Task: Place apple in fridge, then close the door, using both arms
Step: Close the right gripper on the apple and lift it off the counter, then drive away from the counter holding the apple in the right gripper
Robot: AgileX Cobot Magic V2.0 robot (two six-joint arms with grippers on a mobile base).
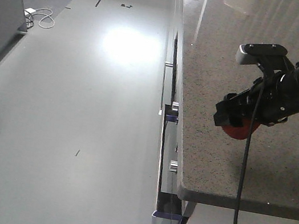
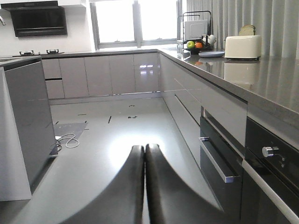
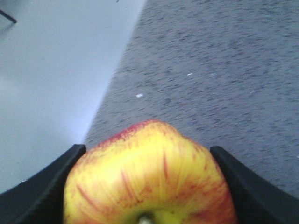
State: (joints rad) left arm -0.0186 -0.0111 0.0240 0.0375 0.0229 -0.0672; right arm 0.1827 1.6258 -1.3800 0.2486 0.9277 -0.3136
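Note:
My right gripper (image 1: 234,122) is shut on the apple (image 1: 243,131) and holds it just above the speckled grey counter (image 1: 246,54), near the counter's front-left corner. In the right wrist view the red and yellow apple (image 3: 149,177) fills the space between the two black fingers (image 3: 46,186), stem end toward the camera, and my right gripper (image 3: 147,150) grips its sides. My left gripper (image 2: 144,148) is shut and empty, over the shiny floor; it is out of the front view. A tall dark grey unit with a white face (image 2: 28,121) stands at the left (image 1: 0,4); its door state is not clear.
Drawer handles and oven knobs (image 1: 174,109) line the cabinet front under the counter edge. A white cable (image 1: 41,16) lies on the floor by the grey unit. A toaster (image 2: 242,46) and a fruit bowl (image 2: 196,45) stand on the far counter.

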